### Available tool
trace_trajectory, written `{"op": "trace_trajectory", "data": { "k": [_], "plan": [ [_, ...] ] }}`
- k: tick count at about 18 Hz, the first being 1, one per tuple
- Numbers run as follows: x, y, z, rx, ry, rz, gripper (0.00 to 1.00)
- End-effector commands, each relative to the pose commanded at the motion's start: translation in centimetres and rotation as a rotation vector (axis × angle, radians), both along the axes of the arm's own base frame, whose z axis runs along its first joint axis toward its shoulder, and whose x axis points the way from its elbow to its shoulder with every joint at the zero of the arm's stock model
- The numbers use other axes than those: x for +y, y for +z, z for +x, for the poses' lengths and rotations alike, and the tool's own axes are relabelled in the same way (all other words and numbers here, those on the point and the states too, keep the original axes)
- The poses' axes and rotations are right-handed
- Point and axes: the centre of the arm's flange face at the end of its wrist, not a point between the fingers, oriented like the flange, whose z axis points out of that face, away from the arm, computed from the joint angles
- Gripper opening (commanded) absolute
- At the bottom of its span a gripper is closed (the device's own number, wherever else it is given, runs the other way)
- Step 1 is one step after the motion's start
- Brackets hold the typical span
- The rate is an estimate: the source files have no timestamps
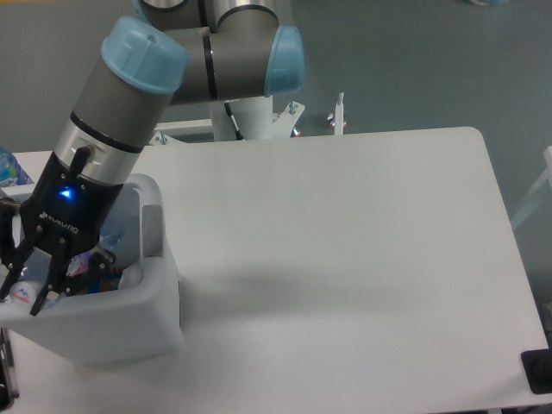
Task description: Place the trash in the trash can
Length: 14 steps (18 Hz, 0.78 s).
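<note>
**Q:** Camera view, from above — what fills it?

**A:** A white counter [345, 259] takes up most of the picture. At about nine o'clock stands the trash can [103, 323], a big white boxy bin with a thick rounded rim and a grey side panel. The robot arm [121, 112] reaches in from twelve o'clock and slants down toward eight o'clock, into the bin's mouth.

**Q:** And the claw?

**A:** The claw [26, 289] sits at the bin's mouth, its dark fingers [45, 289] angled downward. A white cap and a blue-red label, the crushed bottle [24, 295], show right at the fingertips. The fingers look spread, yet I cannot tell whether they grip the bottle or merely frame it.

**Q:** The small packet?

**A:** Something whitish lies inside the bin near four o'clock of the claw; too unclear to name.

**Q:** Which step is this?

**A:** Judging by position, the drop-off. The next move calls for letting go if anything is held, then lifting straight up clear of the rim.
</note>
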Motion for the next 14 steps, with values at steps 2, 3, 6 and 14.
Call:
{"op": "trace_trajectory", "data": {
  "k": [2,3,6,14],
  "plan": [
    [-0.2,0.3,0.1,0.002,0.0,0.004,0.54],
    [-0.2,0.4,0.1,0.002,0.001,0.005,0.55],
    [-0.2,0.4,0.1,0.003,0.0,0.005,0.77],
    [-1.3,2.7,-2.9,0.018,0.059,0.037,1.0]
  ]
}}
